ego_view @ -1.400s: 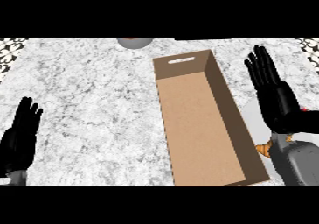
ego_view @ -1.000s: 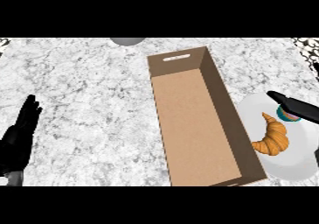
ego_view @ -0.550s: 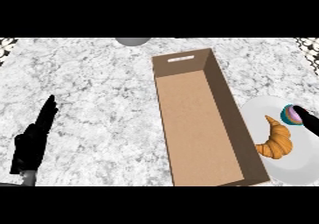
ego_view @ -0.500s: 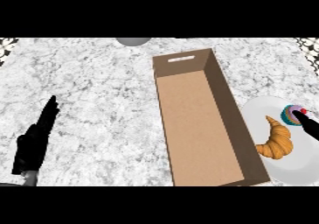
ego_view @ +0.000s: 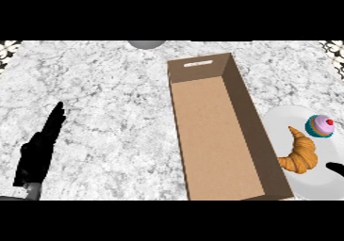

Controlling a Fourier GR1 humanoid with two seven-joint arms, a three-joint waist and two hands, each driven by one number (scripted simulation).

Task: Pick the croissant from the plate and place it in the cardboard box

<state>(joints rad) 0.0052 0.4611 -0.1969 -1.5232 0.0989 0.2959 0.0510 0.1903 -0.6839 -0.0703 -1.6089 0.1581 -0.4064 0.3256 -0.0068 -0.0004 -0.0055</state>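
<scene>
Spanning nearly the whole frame, the white-grey marble counter (ego_view: 104, 94) carries everything. The long open cardboard box (ego_view: 216, 136) lies right of centre, running from the upper middle down to the lower right; its brown floor is bare, and a slot handle is cut in the far end wall. A white plate (ego_view: 322, 187) sits at the right edge, lower half of the frame, just beside the box's right wall; whether they touch cannot be told. The left hand (ego_view: 38, 150) shows at lower left, well apart from the box, seen edge-on, its fingers straight and together, pointing up and slightly right, holding nothing. The croissant (ego_view: 299, 153) lies on the plate on its left part, close to the box wall, golden brown, curved, with one tip toward the top of the frame; nothing grips it. A cupcake (ego_view: 320, 126) with pink frosting, a blue wrapper and a red top sits on the plate just above and to the right of the croissant. A grey round object (ego_view: 146, 44) is cut off at the top edge, upper middle. The right hand (ego_view: 339, 169) shows only as a small black piece at the right edge over the plate, just right of the croissant and not touching it; whether it is open or closed cannot be told.
</scene>
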